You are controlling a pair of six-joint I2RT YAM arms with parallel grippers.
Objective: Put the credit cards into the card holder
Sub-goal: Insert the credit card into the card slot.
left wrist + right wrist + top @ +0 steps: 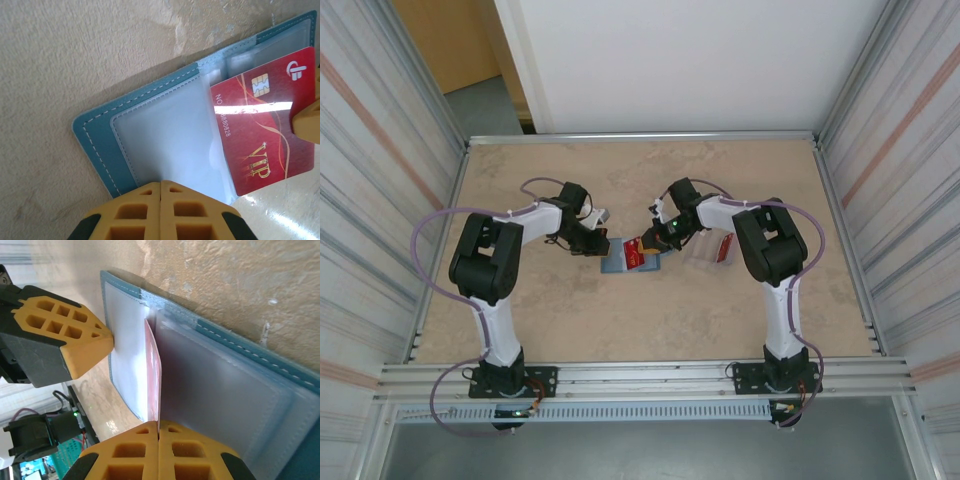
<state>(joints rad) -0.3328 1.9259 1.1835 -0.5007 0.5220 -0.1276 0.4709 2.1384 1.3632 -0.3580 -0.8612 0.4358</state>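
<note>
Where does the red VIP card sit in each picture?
Top external: red VIP card at the centre, on the teal card holder.
Left wrist: right half, face up, its left edge at a clear pocket.
Right wrist: centre, edge-on, a thin red strip.
Shared landmark: the card holder, its stitched teal border plain in both wrist views.

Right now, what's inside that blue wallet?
The wallet holds clear sleeves and one red VIP card, its edge tucked among them. Whatever lies under the card is covered.

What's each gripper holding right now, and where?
Right fingers pinch the red credit card by its outer edge; left fingers grip the card holder by its edge.
</note>
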